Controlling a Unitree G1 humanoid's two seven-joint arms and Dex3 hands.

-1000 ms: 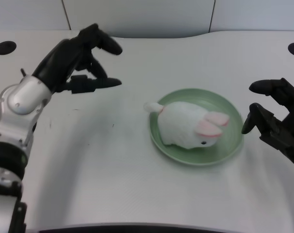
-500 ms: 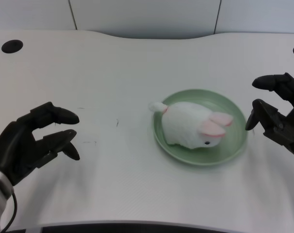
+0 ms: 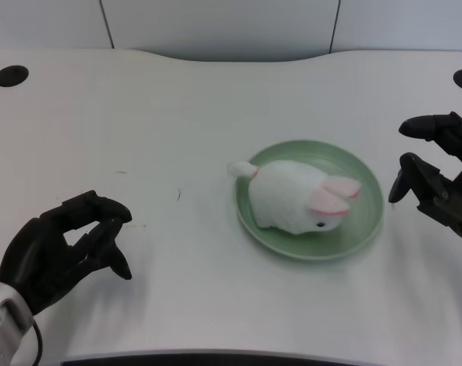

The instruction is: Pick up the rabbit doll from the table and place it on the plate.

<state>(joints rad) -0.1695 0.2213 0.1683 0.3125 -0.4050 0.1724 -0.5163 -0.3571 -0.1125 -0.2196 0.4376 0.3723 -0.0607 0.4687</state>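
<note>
Head view, doll: the rabbit doll (image 3: 299,200) lies on the green plate (image 3: 366,178), pink ears to the right; placing looks done
Head view, left hand: the left hand (image 3: 67,249) has dropped back from above the table (image 3: 200,99) to its near-left edge within a second; fingers curled, nearly closed, holding nothing; well apart from the plate
Head view, meaning: release made, arm retreating; judged complete
Head view, writing: none legible; no brands seen

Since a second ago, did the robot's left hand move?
Yes. The left hand has pulled back to the table's near edge, well left of the green plate, holding nothing.
</note>
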